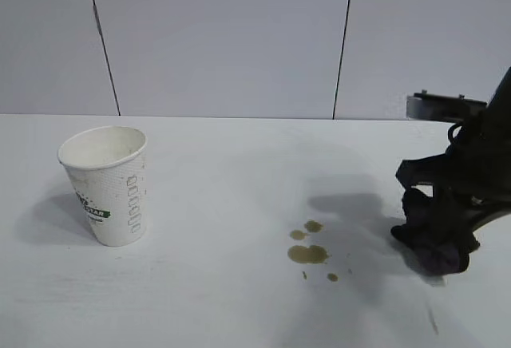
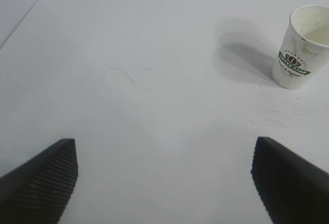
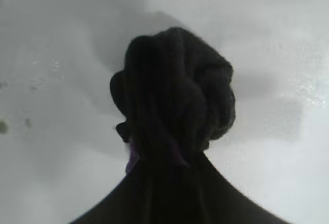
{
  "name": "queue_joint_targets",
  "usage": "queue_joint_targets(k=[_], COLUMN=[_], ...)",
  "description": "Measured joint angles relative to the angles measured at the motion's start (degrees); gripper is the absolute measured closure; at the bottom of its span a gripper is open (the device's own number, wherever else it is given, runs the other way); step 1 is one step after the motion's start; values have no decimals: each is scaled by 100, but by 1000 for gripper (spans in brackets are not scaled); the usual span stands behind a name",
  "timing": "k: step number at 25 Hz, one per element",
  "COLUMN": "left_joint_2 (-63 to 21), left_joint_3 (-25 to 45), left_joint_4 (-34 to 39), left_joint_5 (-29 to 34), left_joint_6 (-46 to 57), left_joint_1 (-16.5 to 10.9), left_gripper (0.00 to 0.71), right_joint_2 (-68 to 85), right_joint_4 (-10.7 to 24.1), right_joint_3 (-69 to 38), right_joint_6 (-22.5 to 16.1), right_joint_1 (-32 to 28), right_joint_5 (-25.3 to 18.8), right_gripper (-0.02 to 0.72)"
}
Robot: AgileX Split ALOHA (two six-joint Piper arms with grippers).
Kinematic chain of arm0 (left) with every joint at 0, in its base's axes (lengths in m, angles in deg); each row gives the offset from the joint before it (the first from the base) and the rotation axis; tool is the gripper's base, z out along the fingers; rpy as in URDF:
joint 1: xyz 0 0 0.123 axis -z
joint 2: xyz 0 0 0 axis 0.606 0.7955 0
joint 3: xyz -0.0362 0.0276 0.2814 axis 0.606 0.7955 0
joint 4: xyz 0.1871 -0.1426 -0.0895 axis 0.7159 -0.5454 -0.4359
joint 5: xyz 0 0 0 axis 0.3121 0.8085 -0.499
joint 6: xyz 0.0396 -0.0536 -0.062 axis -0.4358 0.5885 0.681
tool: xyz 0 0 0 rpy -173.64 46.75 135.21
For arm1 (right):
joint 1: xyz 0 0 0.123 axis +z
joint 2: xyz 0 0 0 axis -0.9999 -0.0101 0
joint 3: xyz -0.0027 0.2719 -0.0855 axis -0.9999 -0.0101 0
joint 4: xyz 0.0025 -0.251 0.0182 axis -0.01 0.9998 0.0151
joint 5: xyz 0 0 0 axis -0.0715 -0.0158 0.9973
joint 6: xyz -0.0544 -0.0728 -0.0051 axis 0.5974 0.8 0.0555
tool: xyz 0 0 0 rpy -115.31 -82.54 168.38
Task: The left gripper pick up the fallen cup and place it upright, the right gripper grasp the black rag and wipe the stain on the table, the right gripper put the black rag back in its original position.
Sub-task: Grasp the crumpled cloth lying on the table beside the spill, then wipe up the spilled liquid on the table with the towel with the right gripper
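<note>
Your right hand (image 1: 437,240) is clamped on the black rag (image 1: 435,246), which sits on the desk (image 1: 239,300) just beside the stain (image 1: 308,254). Confirm a firm hold before you drag it, then press flat across every blotch. Your left hand (image 2: 164,183) is parked with fingers wide apart. The cup (image 1: 108,184) stands upright, well apart from the stain; its green logo lettering is unreadable.

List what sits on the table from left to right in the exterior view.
Cup, upright → stain → black rag, with the right gripper closed on it.
</note>
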Motion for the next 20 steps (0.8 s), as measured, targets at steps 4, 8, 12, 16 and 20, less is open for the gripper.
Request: queue_joint_targets(k=[4,8,12,16,20], left_joint_2=[0,0,0,0,0], left_joint_3=[0,0,0,0,0], left_joint_4=[0,0,0,0,0], left_joint_5=[0,0,0,0,0], left_joint_6=[0,0,0,0,0], left_joint_1=[0,0,0,0,0], left_gripper=[46,46,46,46,46], right_joint_2=[332,310,184,-138,-600], right_joint_4=[-239,-292,-300,-235,-202], right_joint_3=[217,319,319,319,320], right_joint_6=[-1,-1,-30,-175,-197], right_joint_1=[638,1657,2246,2315,2315], right_joint_5=[215,547,809,796,705], right_gripper=[621,621,621,621,621])
